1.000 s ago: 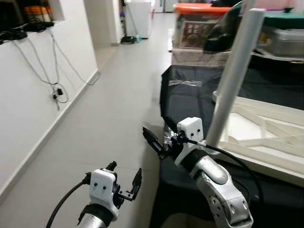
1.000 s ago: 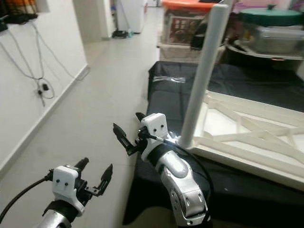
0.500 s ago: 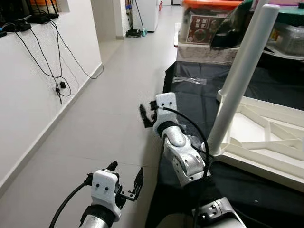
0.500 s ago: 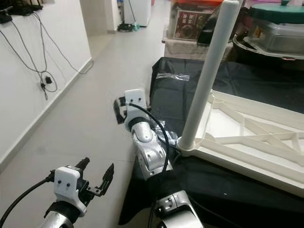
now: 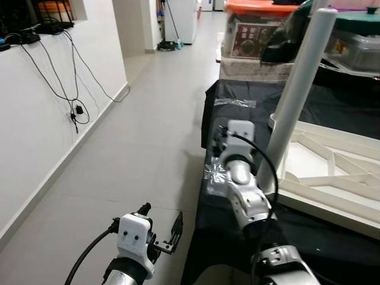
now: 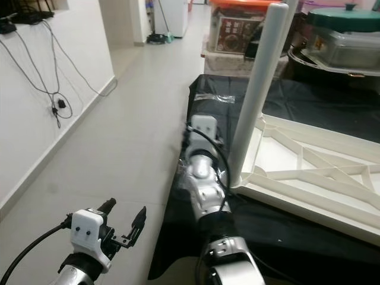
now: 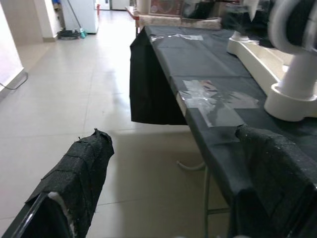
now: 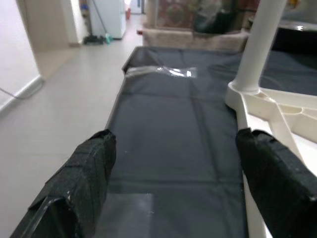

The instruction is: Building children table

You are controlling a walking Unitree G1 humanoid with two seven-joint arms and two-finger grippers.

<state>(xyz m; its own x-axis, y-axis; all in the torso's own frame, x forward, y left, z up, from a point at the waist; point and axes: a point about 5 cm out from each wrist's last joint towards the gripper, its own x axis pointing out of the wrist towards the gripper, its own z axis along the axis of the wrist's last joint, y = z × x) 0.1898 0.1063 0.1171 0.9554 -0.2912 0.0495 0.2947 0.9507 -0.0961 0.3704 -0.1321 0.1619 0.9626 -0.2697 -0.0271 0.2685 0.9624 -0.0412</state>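
Note:
A white children's tabletop (image 5: 332, 172) lies upside down on a table draped in black cloth (image 5: 237, 95). One white leg (image 5: 300, 89) stands upright in its near corner socket (image 8: 242, 91). My right arm (image 5: 243, 178) reaches forward over the cloth, just left of that leg. In the right wrist view my right gripper (image 8: 176, 136) is open above the bare cloth, with nothing between its fingers. My left gripper (image 5: 161, 217) hangs over the floor, a little above table-top height, left of the table's edge, open and holding nothing.
Clear tape (image 8: 168, 72) is stuck on the cloth at the table's far end and near its left edge. Storage boxes (image 5: 255, 29) and a green-lidded container (image 5: 356, 35) stand behind. Cables (image 5: 74, 110) hang on the left wall. Open tiled floor (image 5: 142, 136) lies to the left.
My right arm has swung from beside the table's left edge to the right, over the black cloth and close to the white leg. The left gripper has stayed still and open.

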